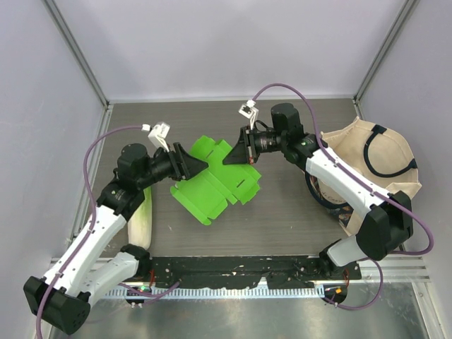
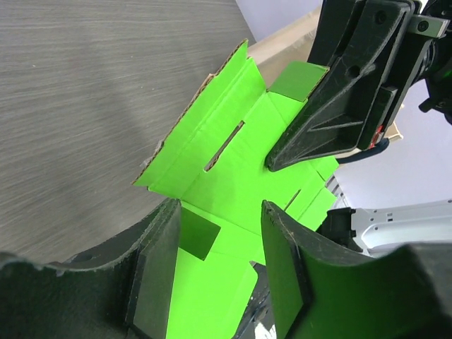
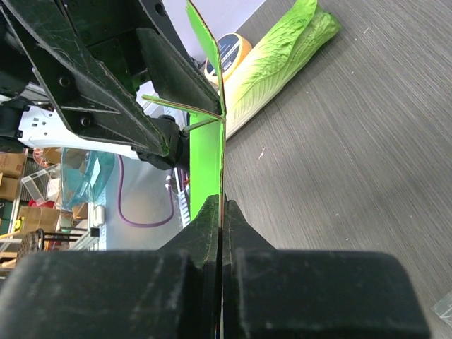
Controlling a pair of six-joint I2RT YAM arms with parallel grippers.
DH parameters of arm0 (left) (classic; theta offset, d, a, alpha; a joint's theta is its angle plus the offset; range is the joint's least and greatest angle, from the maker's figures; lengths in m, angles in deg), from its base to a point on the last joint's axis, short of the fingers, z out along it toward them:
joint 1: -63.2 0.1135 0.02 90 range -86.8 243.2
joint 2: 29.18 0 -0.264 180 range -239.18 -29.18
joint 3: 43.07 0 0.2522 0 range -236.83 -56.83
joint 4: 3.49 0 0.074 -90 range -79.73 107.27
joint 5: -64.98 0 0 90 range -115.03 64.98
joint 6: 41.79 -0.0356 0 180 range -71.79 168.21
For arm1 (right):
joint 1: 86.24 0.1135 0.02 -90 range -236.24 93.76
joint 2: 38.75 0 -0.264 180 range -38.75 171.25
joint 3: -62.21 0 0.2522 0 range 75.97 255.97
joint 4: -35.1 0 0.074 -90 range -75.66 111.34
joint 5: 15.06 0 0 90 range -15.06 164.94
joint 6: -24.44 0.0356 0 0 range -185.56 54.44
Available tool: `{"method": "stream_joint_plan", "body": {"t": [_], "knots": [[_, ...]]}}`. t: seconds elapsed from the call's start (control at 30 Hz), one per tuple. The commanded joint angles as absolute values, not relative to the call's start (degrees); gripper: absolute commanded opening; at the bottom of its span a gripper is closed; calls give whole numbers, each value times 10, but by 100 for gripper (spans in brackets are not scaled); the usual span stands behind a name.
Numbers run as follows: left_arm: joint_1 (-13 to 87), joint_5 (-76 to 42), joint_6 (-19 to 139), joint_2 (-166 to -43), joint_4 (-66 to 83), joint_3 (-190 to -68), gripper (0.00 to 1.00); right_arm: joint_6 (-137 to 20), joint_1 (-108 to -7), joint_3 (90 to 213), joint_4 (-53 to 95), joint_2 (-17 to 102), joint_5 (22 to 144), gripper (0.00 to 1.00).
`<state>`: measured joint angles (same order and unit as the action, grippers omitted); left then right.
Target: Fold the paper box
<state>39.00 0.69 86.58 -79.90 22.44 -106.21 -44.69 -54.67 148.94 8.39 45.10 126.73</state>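
The bright green paper box (image 1: 215,185) is held partly lifted over the middle of the table, its flaps spread. My right gripper (image 1: 236,155) is shut on its far right edge; in the right wrist view the thin card (image 3: 206,166) runs edge-on straight into the pinched gripper (image 3: 222,212). My left gripper (image 1: 197,167) is at the box's left side. Its fingers (image 2: 157,272) stand apart, astride a green flap (image 2: 212,282) without pressing it. The right gripper's black fingers (image 2: 321,120) show on the box (image 2: 226,134) in the left wrist view.
A long pale-green cabbage (image 1: 141,217) lies beside the left arm, also visible as the cabbage (image 3: 277,60) in the right wrist view. A beige tote bag (image 1: 353,152) with dark handles sits at the right, under the right arm. Grey walls enclose the table.
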Motion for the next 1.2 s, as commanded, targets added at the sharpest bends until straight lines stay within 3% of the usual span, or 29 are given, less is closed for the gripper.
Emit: {"method": "stream_joint_plan", "body": {"t": [0.0, 0.17, 0.33, 0.4, 0.53, 0.87, 0.9, 0.93, 1.0, 1.17], "knots": [[385, 56, 911, -802, 149, -1042, 53, -411, -545, 1481, 168, 432, 1282, 0], [386, 57, 890, -806, 165, -1048, 56, -421, -545, 1466, 161, 430, 1277, 0], [386, -31, 796, -782, 287, -1125, 70, -585, -545, 1508, -23, 445, 1184, 0], [386, -90, 773, -781, 319, -1132, 72, -618, -543, 1523, -55, 462, 1159, 0], [386, -140, 781, -787, 275, -1091, 57, -652, -540, 1509, -44, 484, 1152, 0], [376, -117, 834, -833, 86, -971, 54, -682, -440, 1531, -52, 595, 948, 0], [364, -127, 825, -836, 86, -967, 45, -681, -433, 1520, -43, 599, 944, 0], [357, -143, 814, -837, 86, -960, 43, -683, -431, 1516, -35, 603, 944, 0], [332, -203, 775, -833, 75, -948, 43, -691, -429, 1511, -29, 610, 952, 0], [307, -219, 742, -842, 6, -901, 44, -717, -427, 1513, -45, 627, 952, 0]]}}
